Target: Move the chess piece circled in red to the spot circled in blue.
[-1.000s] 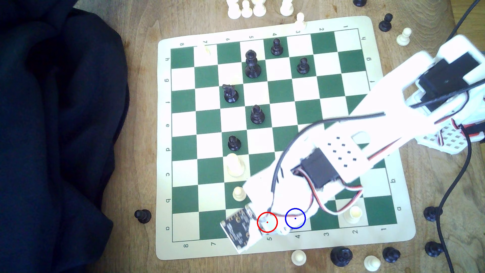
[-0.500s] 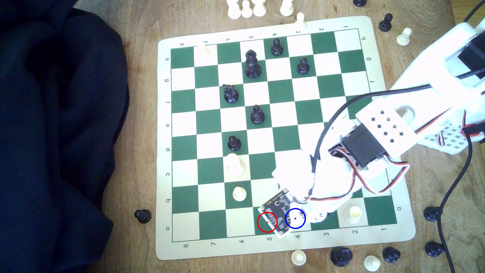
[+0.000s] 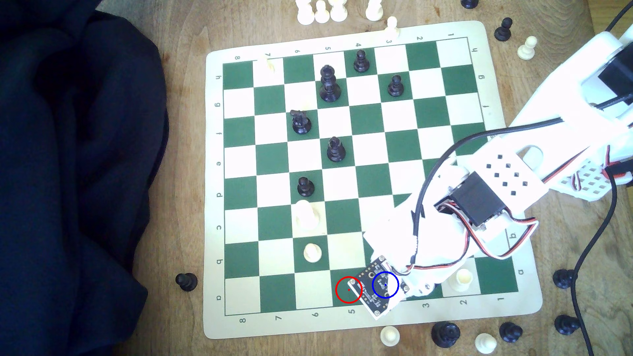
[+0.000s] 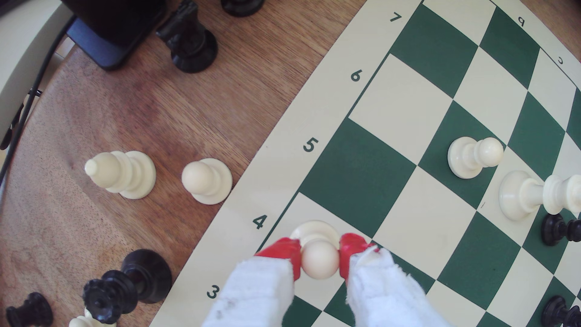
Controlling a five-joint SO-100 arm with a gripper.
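From above, a dark cloth point(image 3: 75, 178) fills the exterior view's left, at nine o'clock of the chessboard point(image 3: 371, 178). Toward six o'clock on the board sits the red ring point(image 3: 348, 290) on a green square, bare of any piece. Just beside it at three o'clock is the blue ring marking the spot point(image 3: 393, 276), covered there by the wrist's small circuit board point(image 3: 376, 289), so the exterior view hides what lies under it. The white arm point(image 3: 507, 178) runs off toward two o'clock.

The wrist view supplies the rest: the gripper point(image 4: 320, 258) has its red fingertips point(image 4: 287, 251) pinching the ball head of the chess piece point(image 4: 319, 251), whose round base sits over the cream square by the printed 4. I can't tell whether the base touches the board. On the bare wood beyond the border stand a cream bishop point(image 4: 121, 174) and a spare cream pawn point(image 4: 206, 180).
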